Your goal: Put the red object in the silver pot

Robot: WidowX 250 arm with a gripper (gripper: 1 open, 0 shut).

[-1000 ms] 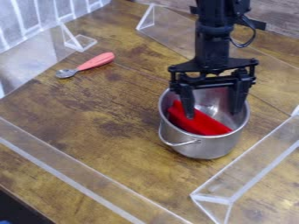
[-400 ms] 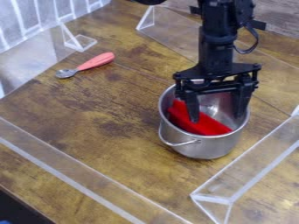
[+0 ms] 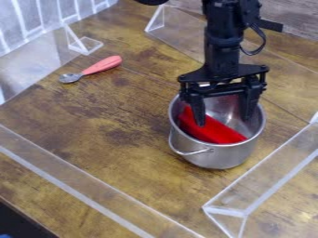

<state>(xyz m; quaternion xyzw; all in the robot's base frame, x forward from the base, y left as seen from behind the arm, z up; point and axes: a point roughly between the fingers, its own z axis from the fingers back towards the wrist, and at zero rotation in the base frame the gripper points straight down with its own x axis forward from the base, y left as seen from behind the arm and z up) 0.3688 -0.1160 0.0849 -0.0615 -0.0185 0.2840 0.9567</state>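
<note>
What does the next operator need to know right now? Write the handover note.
Gripper: open, pointing down over the silver pot, fingertips at rim level, holding nothing.
Red object: inside the pot, leaning against its inner wall.
Spoon: on the wooden table, far left of the pot, not part of the job.
Done: red object is in the pot and released.
Left: lift the arm clear.
</note>
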